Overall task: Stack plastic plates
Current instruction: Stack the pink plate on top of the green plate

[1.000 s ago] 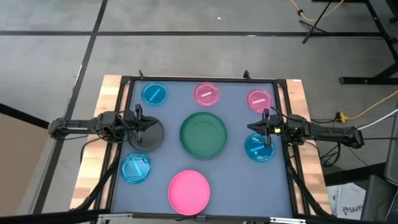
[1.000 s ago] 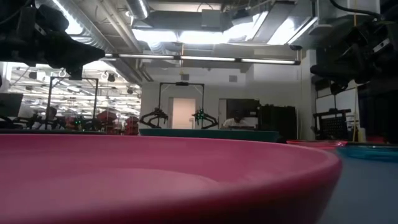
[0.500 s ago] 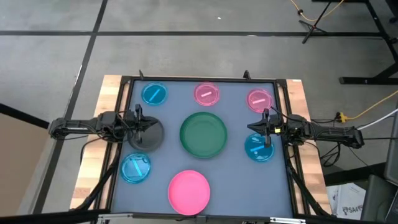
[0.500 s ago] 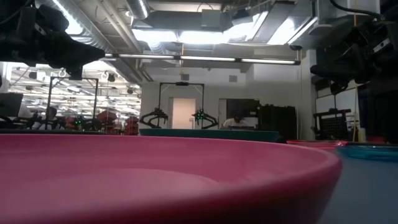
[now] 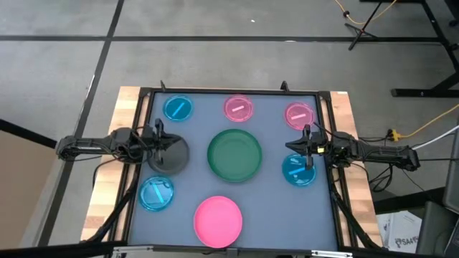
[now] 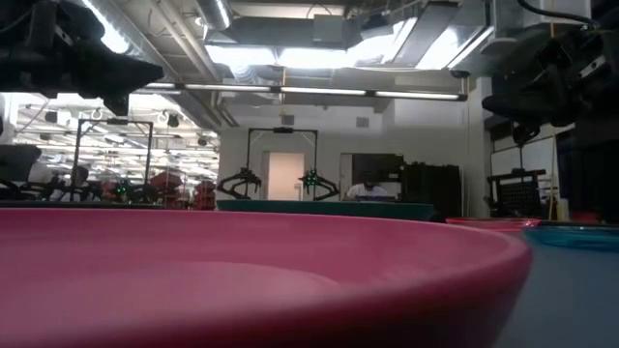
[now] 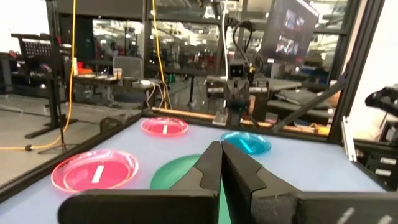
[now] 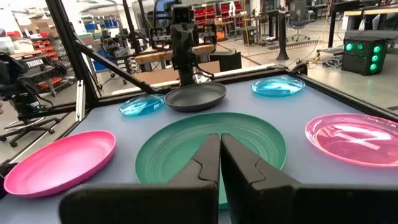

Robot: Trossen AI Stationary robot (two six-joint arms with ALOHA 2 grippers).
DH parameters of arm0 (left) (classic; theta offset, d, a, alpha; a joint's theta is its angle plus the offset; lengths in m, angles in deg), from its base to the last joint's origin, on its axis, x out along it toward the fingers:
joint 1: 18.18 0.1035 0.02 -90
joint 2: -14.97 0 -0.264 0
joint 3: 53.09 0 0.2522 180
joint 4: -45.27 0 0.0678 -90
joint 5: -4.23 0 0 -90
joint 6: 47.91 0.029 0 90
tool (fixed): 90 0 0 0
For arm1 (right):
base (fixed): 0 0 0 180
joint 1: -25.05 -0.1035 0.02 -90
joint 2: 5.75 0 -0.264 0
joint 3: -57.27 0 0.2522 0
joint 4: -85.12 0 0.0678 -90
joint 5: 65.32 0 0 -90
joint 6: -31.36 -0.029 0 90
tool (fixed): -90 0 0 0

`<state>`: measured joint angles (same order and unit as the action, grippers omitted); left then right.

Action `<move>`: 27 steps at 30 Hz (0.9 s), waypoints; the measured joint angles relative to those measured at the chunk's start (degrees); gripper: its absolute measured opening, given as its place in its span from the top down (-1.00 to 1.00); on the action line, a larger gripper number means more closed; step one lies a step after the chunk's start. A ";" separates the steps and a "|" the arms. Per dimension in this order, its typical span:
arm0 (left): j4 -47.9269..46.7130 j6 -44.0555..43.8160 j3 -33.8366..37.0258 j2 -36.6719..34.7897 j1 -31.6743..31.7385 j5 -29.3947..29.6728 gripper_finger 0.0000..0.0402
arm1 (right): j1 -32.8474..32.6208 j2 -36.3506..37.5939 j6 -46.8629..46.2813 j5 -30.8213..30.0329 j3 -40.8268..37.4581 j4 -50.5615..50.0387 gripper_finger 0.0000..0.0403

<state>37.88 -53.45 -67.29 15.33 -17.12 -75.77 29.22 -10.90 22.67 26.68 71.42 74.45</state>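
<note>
I judge this as the start: nothing is stacked. The dark green plate (image 5: 234, 155) sits mid-surface, the hot pink plate (image 5: 219, 219) at the near edge, 3 small pink and blue plates along the far edge, 2 more blue ones at the sides, all apart. My left end effector (image 7: 220, 155) hovers over a dark plate (image 5: 170, 155) with fingers together; my right end effector (image 8: 219, 147), fingers also together, hangs above the blue plate (image 5: 297, 170). Next I'd open one and lower to a rim.
</note>
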 joint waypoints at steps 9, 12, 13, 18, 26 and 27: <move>8.84 -1.13 0.00 0.02 0.07 2.55 0.98 | -0.01 0.00 0.03 -5.25 0.00 3.36 0.95; 10.02 -0.87 0.00 0.00 0.07 4.47 0.98 | -0.02 0.00 -0.11 -6.43 0.00 3.73 0.95; 9.98 -0.76 0.00 0.02 0.07 4.51 0.98 | -0.02 0.00 -0.11 -7.02 0.00 4.22 0.95; 9.81 -2.49 0.00 1.77 0.07 5.02 0.98 | 0.00 0.00 0.23 -9.09 0.00 7.58 0.95; 11.76 -3.32 0.00 8.50 0.07 5.88 0.98 | -0.01 -4.78 -0.12 -10.31 0.00 13.13 0.95; 12.47 -3.31 0.00 9.56 0.07 5.91 0.98 | -0.02 -6.01 -0.13 -10.54 0.00 14.00 0.95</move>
<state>50.34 -56.76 -67.29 24.89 -17.06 -69.86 29.19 -16.91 22.54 16.14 71.42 88.45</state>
